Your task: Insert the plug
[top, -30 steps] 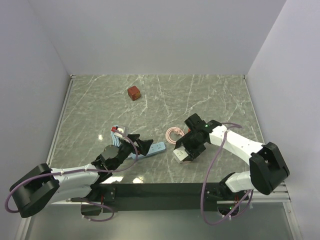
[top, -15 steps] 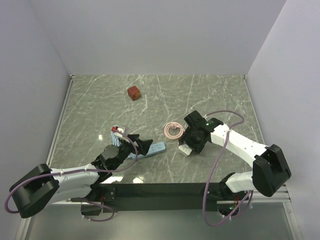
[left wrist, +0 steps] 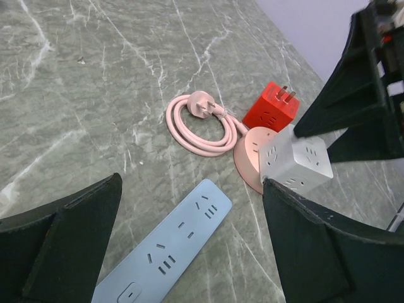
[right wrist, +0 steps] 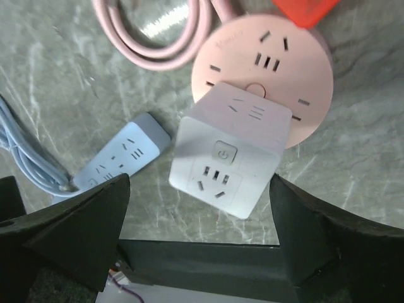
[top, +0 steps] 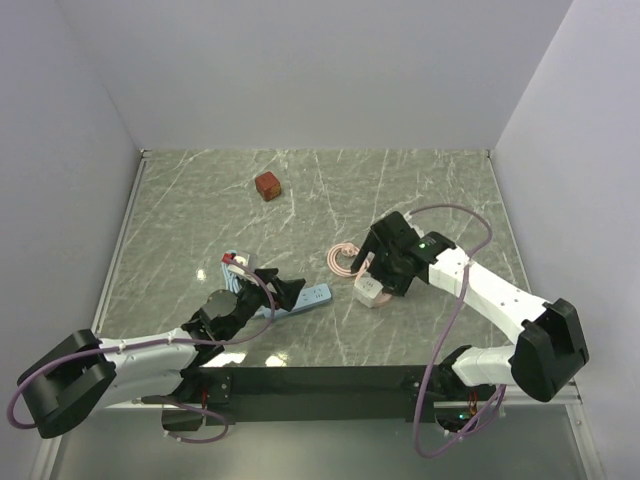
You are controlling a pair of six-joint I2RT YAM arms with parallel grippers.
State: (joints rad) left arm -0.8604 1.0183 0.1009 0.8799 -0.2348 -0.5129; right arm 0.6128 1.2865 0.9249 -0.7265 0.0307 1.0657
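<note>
Top external view shows the right gripper point(top: 380, 272) has moved a little further toward the pink cable coil point(top: 345, 262), and the white cube point(top: 368, 291) has shifted with it. Its jaws stand spread, pinching nothing. The left gripper point(left wrist: 189, 183) is spread too, above the light blue power strip point(left wrist: 169, 247). The plug point(left wrist: 270, 108) lies prongs-up on the bench point(left wrist: 76, 95), just beside the pink round socket point(left wrist: 249, 154). It is ungrasped, so picking it up probably comes next.

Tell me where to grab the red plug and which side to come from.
Grip the plug across its two flat side faces, coming down from above. Its prongs jut from one end; the pink round socket and white cube crowd one side, so the other flanks look freest.
</note>
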